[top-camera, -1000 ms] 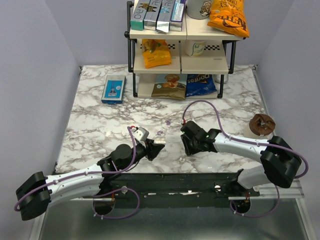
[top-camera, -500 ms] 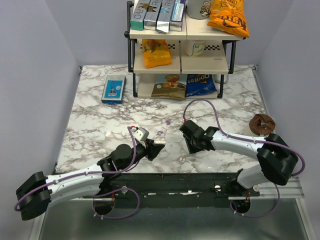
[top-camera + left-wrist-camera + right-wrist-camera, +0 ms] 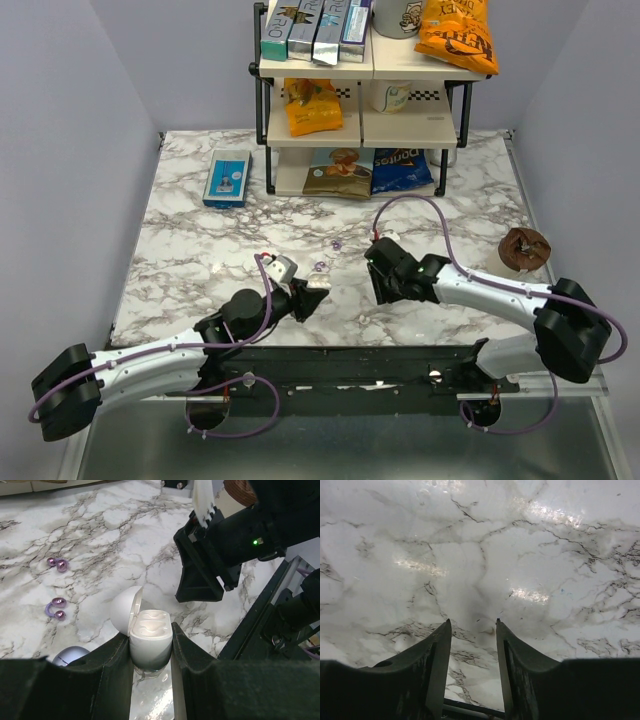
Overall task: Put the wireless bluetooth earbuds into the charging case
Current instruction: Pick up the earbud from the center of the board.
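The charging case (image 3: pixel 150 641) sits clamped between the fingers of the left gripper (image 3: pixel 151 630), low over the front middle of the counter (image 3: pixel 190 240). Its open mouth faces up. The lid (image 3: pixel 124 613) is swung out to the left of the wrist view and stands nearly on edge, its rounded back turned toward the counter. Two pale hollows show in the base, one behind the other, so the case's long axis seems to run forward along the fingers, with the fingers pressing on its long sides. Both hollows look bare. In the top view the case (image 3: pixel 318 285) points up and to the right, toward the right gripper.

On the counter just beyond the case, to the left in the left wrist view, lie two small purple earbuds, one nearer (image 3: pixel 55 609) and one farther (image 3: pixel 56 564), apart from each other and touching neither gripper. A rounded lavender shape (image 3: pixel 70 656) peeks out beside the left finger; what it is cannot be told.

The right gripper (image 3: pixel 472 622) hangs close over bare marble just to the right of the case, its jaws partly parted with nothing between them. In the top view it (image 3: pixel 385 290) faces the left gripper (image 3: pixel 308 298) across a short gap.

Farther back stand a blue box (image 3: pixel 227 177), a shelf rack (image 3: pixel 362 118) with snack bags, and a brown round object (image 3: pixel 524 248) at the right.
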Controlling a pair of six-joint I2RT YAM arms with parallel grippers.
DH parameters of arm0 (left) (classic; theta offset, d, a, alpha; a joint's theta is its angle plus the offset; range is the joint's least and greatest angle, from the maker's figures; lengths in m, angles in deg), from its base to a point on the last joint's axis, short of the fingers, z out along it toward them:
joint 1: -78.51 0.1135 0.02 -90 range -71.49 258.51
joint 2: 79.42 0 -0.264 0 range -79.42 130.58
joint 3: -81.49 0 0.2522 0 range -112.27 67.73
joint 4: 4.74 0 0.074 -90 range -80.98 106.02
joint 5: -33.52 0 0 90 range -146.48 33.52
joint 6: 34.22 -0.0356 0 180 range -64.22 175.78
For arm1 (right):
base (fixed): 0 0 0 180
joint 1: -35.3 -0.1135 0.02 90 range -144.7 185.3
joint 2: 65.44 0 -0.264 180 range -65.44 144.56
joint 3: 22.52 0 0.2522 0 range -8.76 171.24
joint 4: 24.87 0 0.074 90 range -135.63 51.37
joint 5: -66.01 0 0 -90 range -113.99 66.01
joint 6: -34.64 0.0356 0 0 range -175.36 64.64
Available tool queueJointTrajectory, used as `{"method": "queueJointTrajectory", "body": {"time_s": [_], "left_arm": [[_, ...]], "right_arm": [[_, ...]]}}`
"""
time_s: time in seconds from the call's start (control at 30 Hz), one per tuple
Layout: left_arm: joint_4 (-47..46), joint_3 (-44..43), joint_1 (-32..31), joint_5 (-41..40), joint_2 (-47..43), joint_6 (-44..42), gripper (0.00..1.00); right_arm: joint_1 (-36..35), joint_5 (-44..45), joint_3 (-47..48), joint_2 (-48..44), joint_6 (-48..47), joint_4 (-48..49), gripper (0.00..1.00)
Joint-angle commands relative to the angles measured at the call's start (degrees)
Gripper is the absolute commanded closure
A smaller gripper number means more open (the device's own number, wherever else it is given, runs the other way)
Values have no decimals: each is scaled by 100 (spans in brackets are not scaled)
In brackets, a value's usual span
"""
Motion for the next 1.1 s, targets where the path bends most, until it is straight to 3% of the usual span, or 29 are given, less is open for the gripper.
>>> {"method": "queueJointTrajectory", "body": {"time_s": [0.0, 0.57, 0.97, 1.07], "left_arm": [[-287, 77, -33, -6, 39, 58, 100], [-216, 130, -41, 3, -136, 94, 100], [-199, 86, -50, 3, -66, 76, 100], [-216, 77, -50, 3, -31, 67, 100]], "right_arm": [[-10, -10, -131, -258, 240, -136, 50], [790, -1188, -1081, -908, 803, 708, 55], [1080, -1435, -1327, -891, 785, 998, 59], [1106, -1408, -1371, -1040, 820, 1033, 54]]}}
